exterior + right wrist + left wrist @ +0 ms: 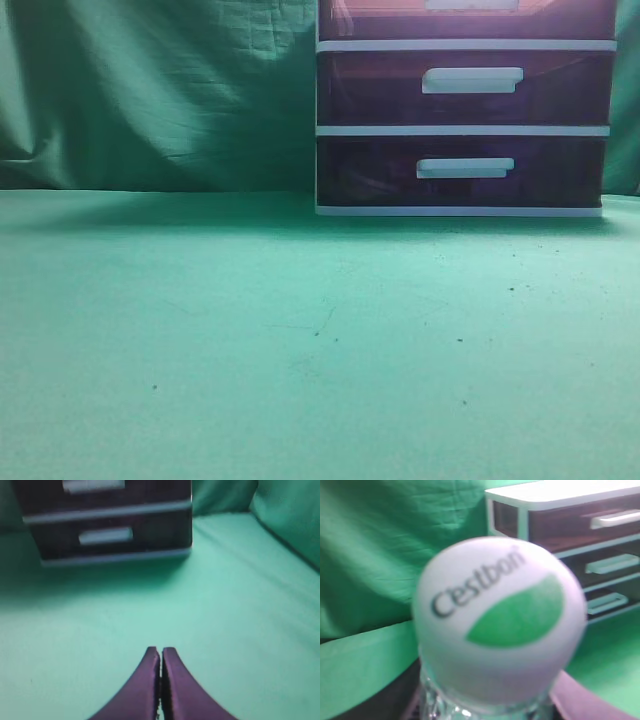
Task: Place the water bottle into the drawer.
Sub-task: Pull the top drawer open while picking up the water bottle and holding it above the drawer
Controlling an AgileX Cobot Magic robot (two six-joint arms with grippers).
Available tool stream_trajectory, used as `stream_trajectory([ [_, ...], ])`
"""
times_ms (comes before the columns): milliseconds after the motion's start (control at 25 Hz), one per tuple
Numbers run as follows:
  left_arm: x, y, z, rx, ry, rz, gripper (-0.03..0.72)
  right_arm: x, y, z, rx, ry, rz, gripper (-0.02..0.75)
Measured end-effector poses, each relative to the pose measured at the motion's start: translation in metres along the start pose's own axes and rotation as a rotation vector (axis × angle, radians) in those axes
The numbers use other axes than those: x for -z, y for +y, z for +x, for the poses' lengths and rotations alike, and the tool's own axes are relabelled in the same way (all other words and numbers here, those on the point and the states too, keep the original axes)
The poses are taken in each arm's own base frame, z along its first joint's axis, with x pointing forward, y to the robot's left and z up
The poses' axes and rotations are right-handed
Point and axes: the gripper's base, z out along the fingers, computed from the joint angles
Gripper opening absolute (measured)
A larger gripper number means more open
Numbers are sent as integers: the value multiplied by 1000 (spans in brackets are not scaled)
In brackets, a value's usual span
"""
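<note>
Filling the left wrist view's centre, the clear plastic water bottle with a white Cestbon cap (497, 622) is sitting in the left gripper — fingers unseen, so I cannot tell their state. The right gripper (161, 655) is resting pressed together, low in its frame. Upper right beyond, the dark purple-red see-through drawer with a white bar handle (570, 525) is looking shut — better opening it first.

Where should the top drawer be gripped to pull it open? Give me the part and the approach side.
Grip the white bar handle on the front of the top drawer. It is a wide horizontal bar raised off the face, so come straight at the front with the right hand, opened first since it is shut, fingers above and below.
</note>
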Motion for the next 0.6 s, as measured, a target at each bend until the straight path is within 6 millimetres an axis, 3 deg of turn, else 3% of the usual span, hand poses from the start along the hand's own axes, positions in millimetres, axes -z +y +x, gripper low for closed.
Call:
stream_trajectory([
  [160, 27, -15, -7, 1, 43, 64, 291, 3, 0, -23, -53, -264, -3, 0],
  [240, 36, -20, -7, 1, 74, 91, 291, 10, -1, -42, -67, -485, -2, 0],
  [320, 41, -24, -5, 3, 109, 115, 291, 16, -1, -53, -58, -583, 0, 0],
  [480, 42, -30, -1, -5, 140, 149, 291, 27, 5, -84, 140, -494, 33, 0],
  [600, 43, -30, 0, -3, 144, 151, 291, 24, 9, -111, 275, -365, 43, 0],
])
